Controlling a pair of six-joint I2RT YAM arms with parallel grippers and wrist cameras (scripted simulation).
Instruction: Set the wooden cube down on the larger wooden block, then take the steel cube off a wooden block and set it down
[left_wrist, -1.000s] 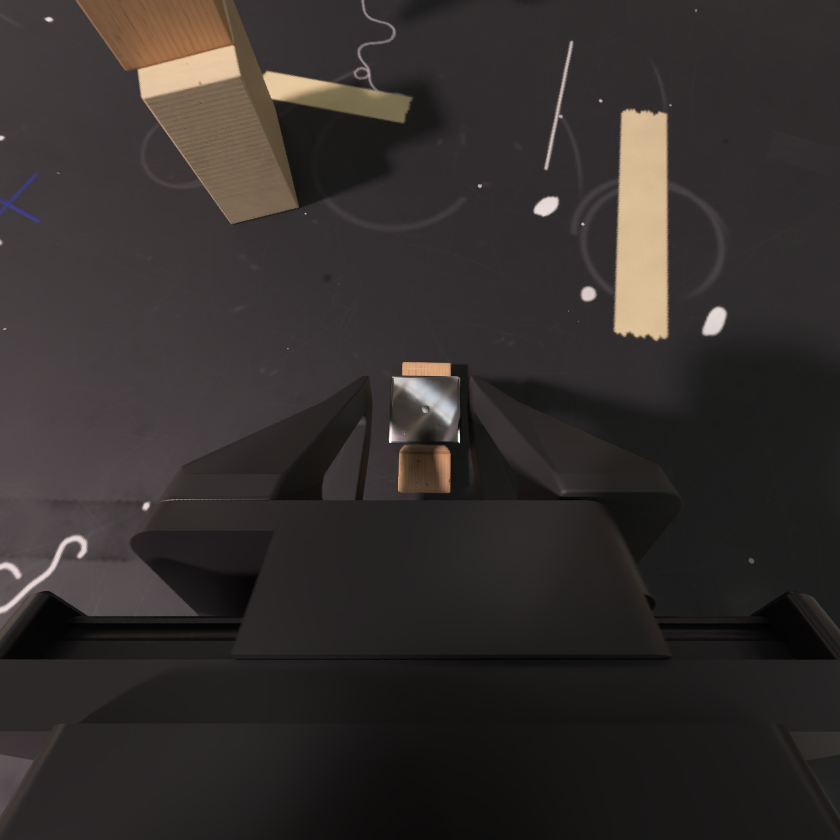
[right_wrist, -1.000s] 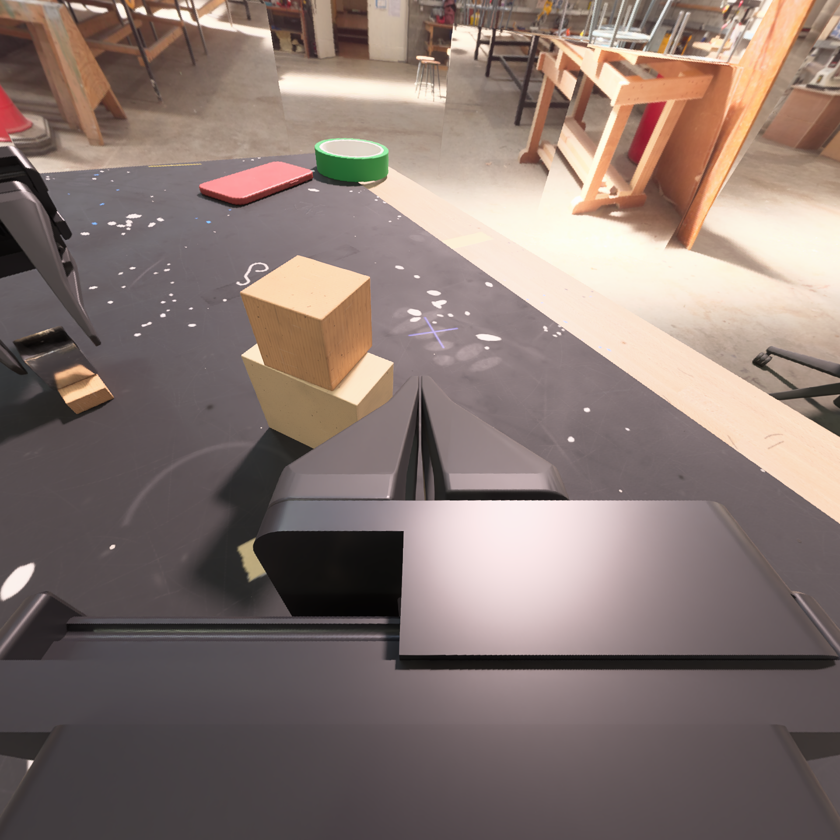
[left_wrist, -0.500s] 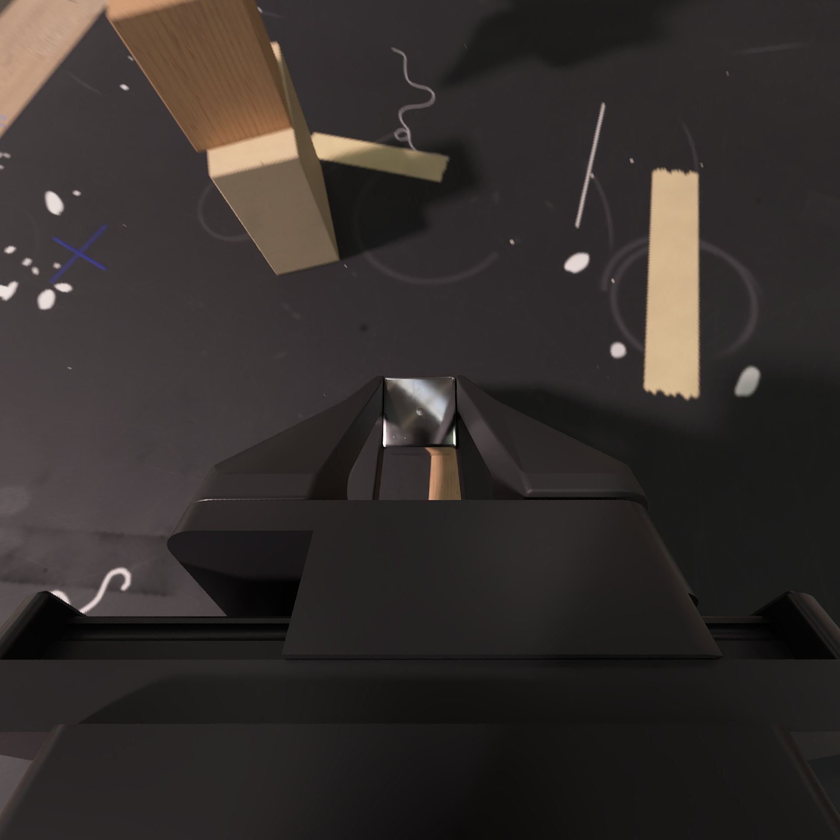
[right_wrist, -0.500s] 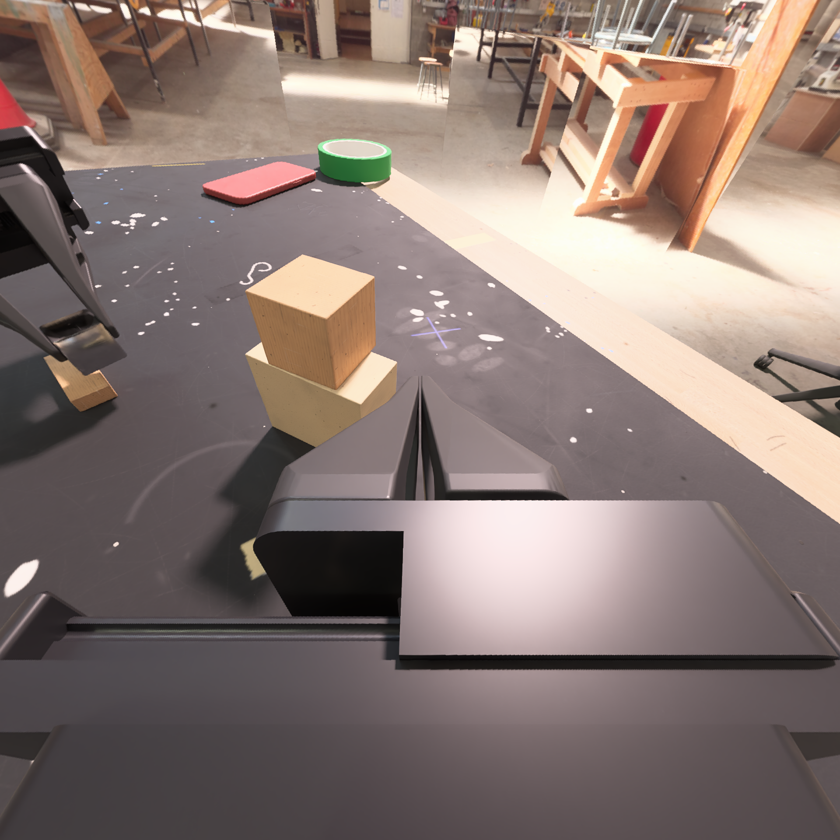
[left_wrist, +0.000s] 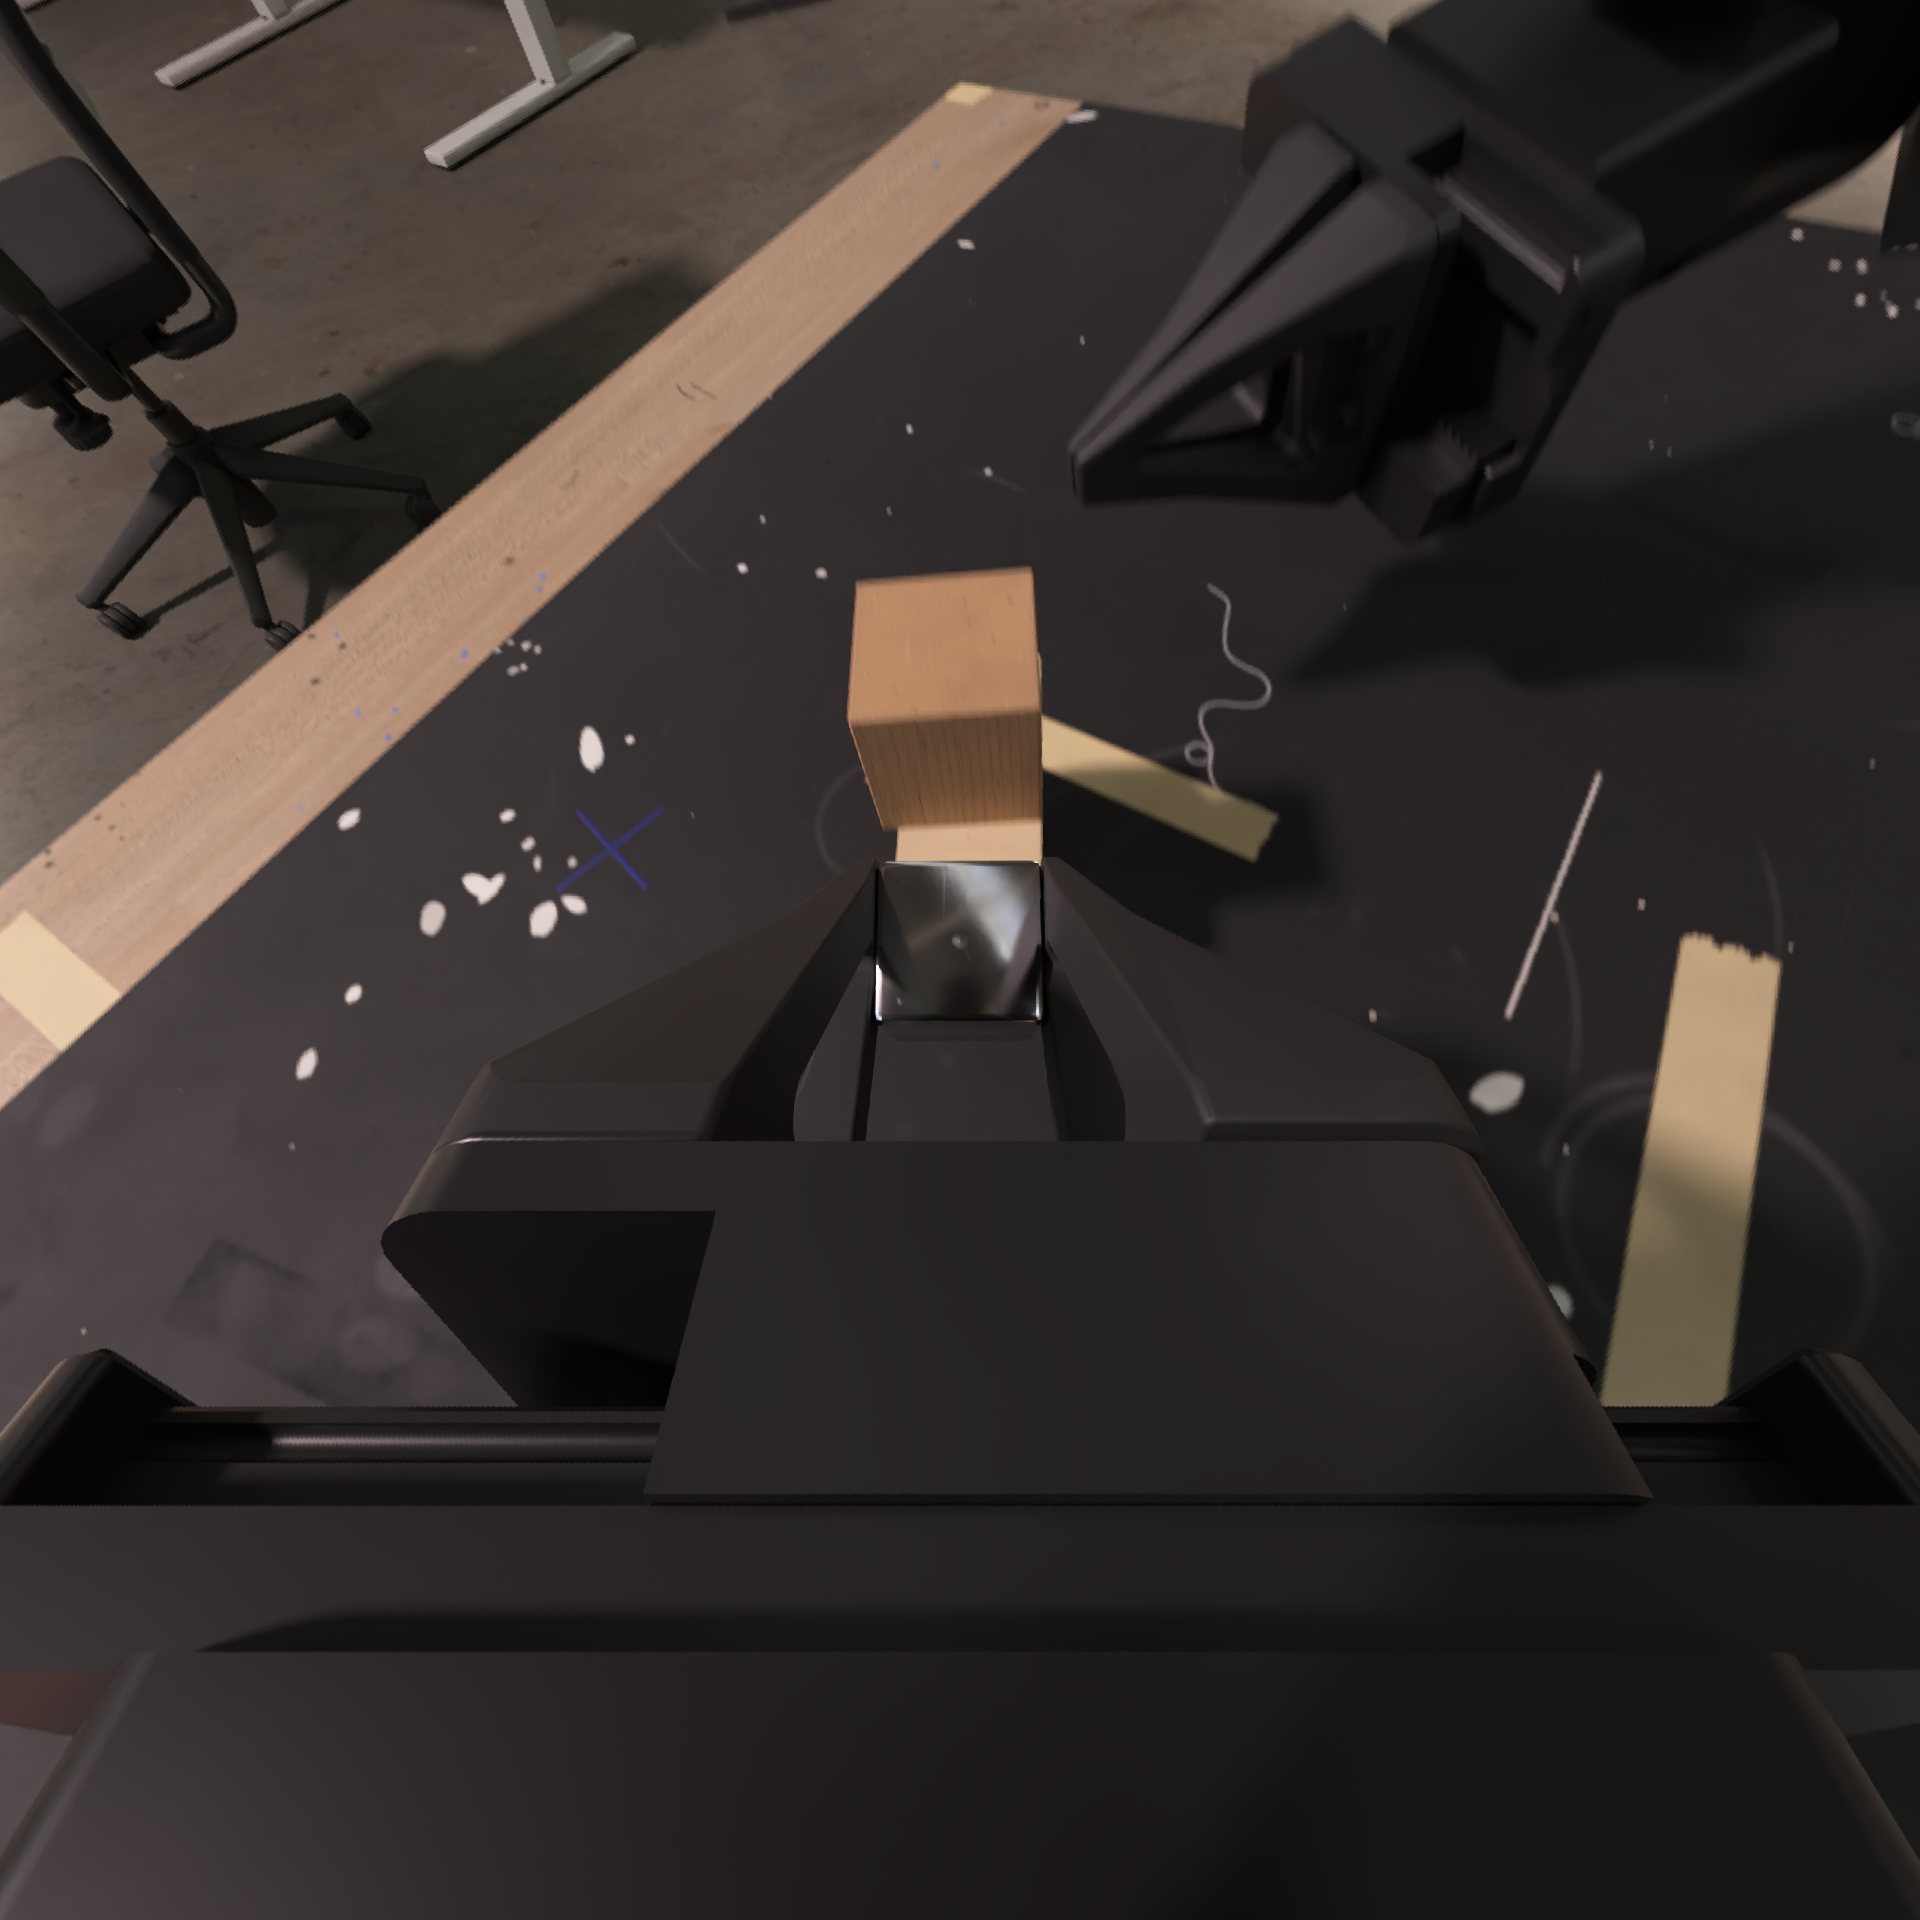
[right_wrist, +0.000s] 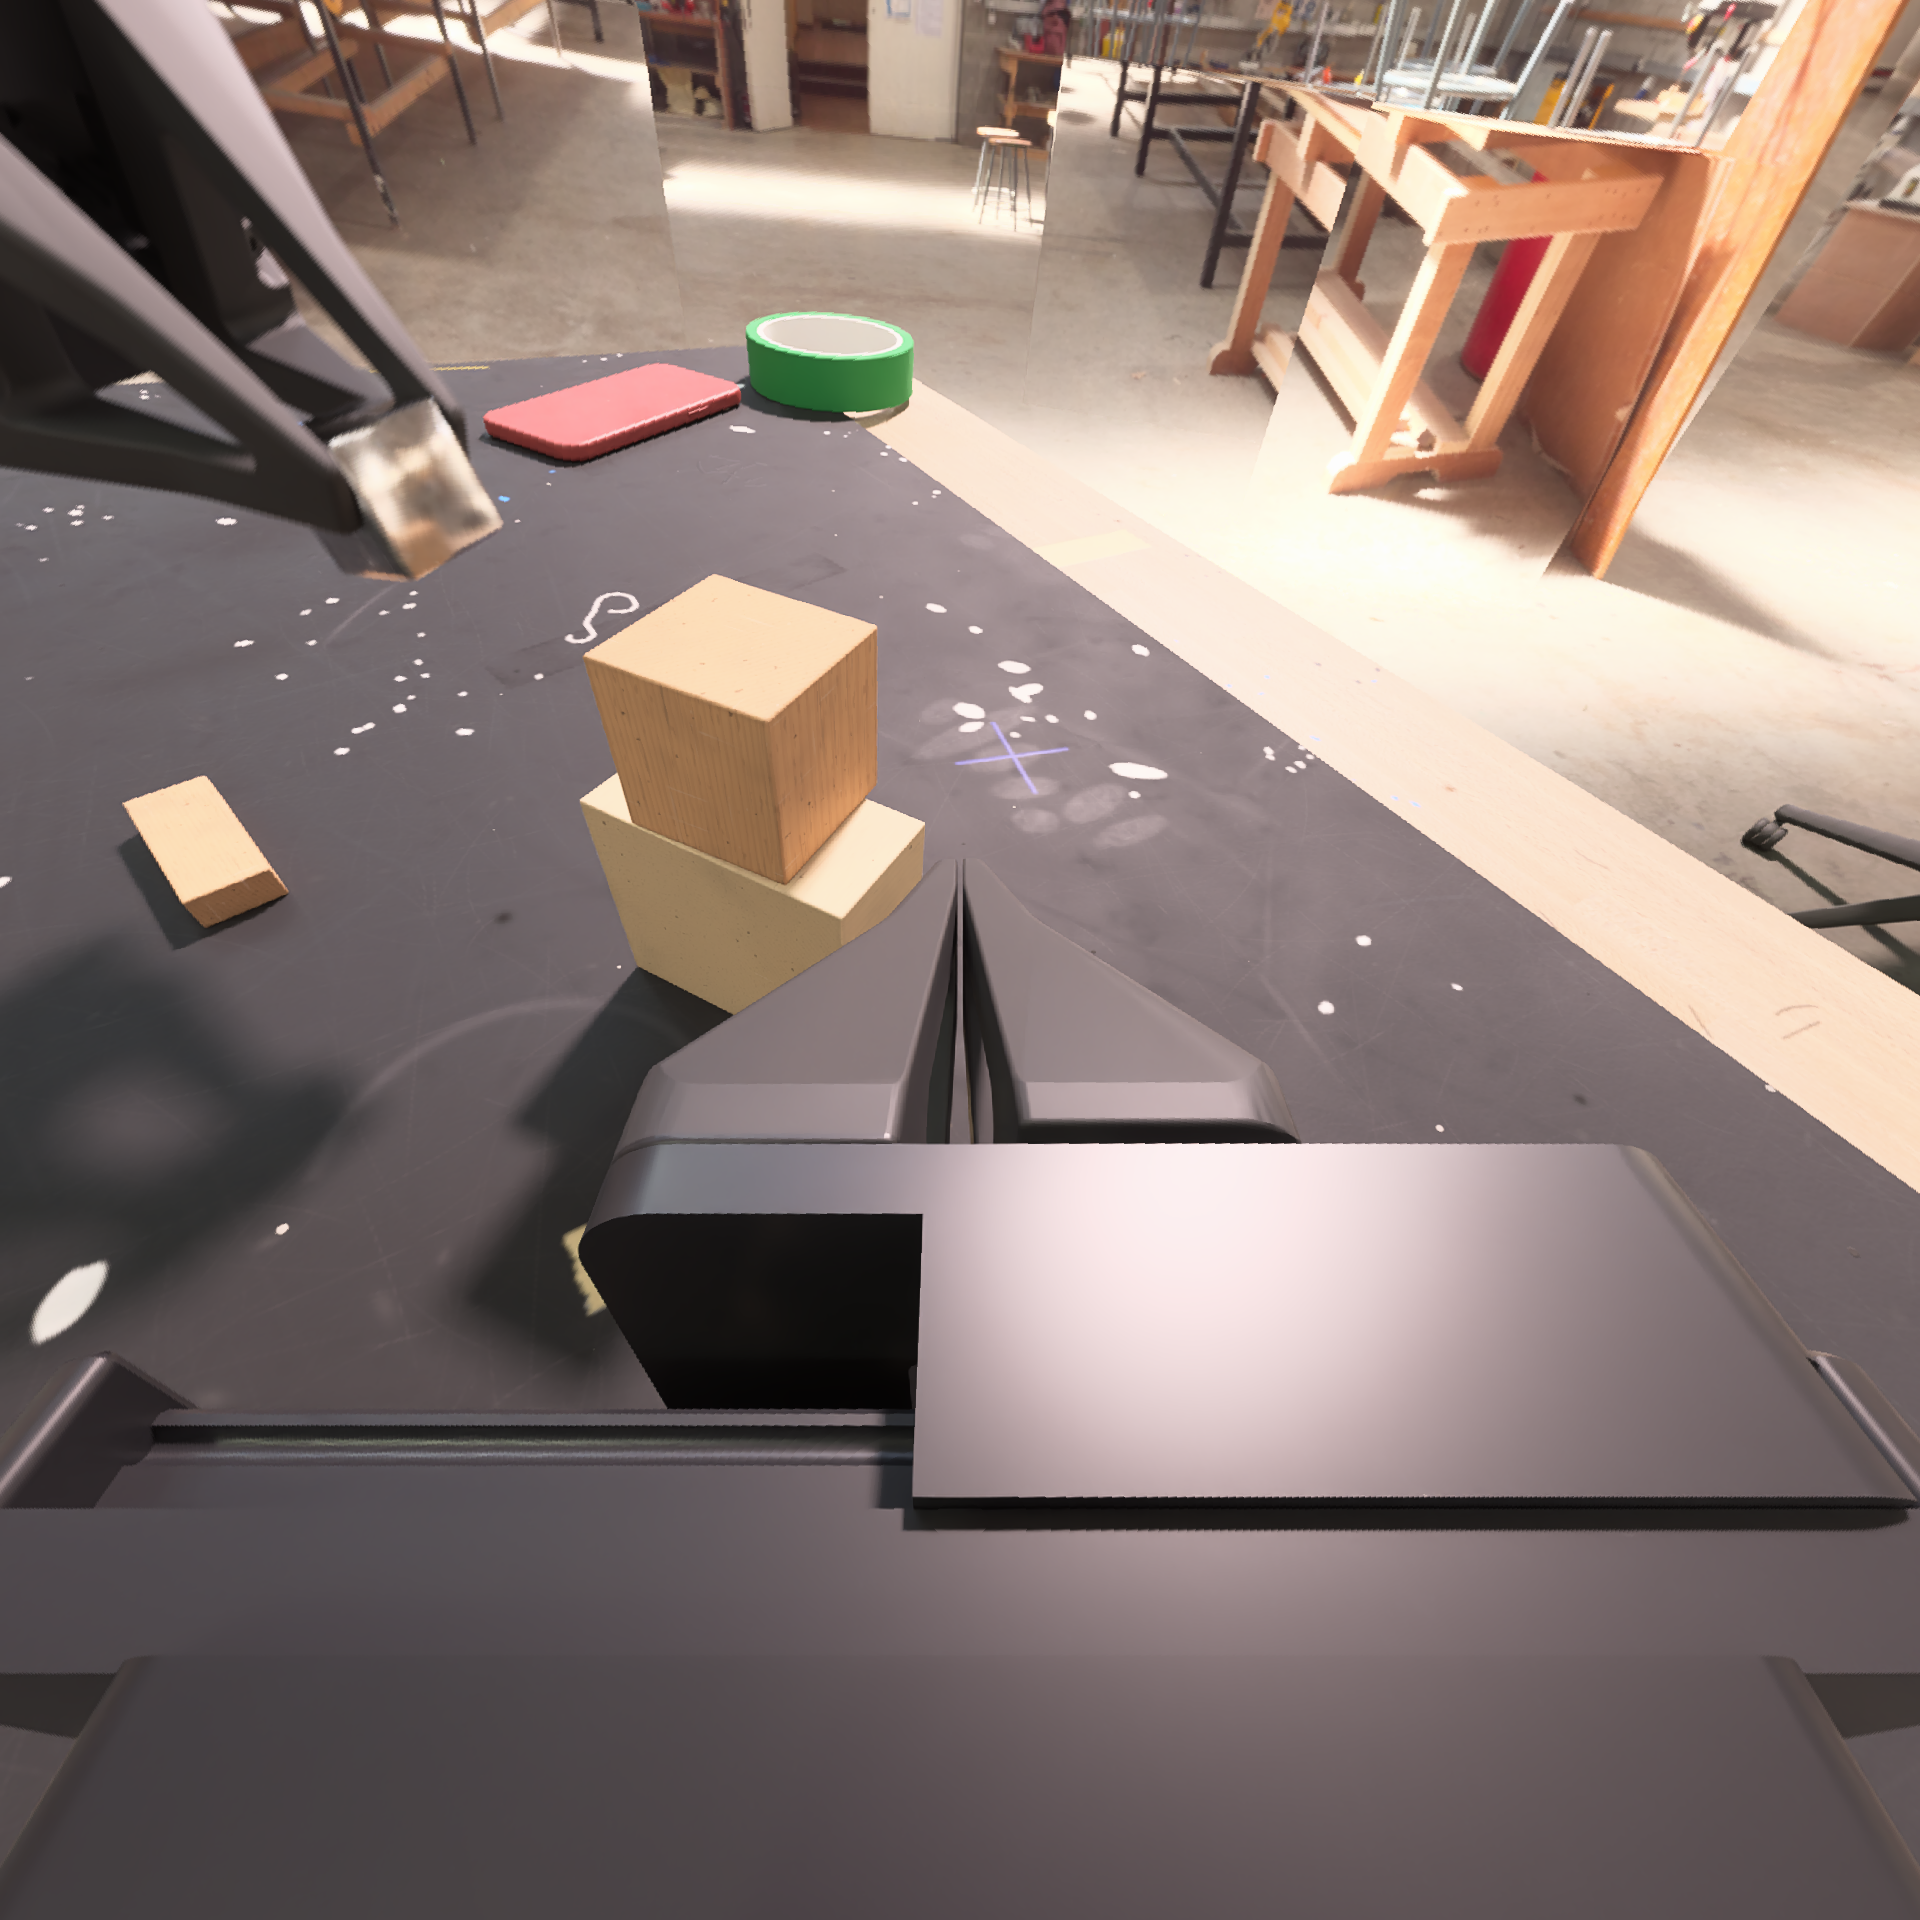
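Left pincer (left_wrist: 958, 951) pinches the steel cube (left_wrist: 956, 961) by two opposite faces, lifted clear so it can be carried; beyond it the wooden cube (left_wrist: 945, 717) sits on the block (left_wrist: 966, 840).

From the right, that pincer (right_wrist: 958, 883) is pressed together, empty, parked beside the stack. The small block (right_wrist: 203, 850) lies bare on the table (right_wrist: 1195, 883), the steel cube hanging above it.
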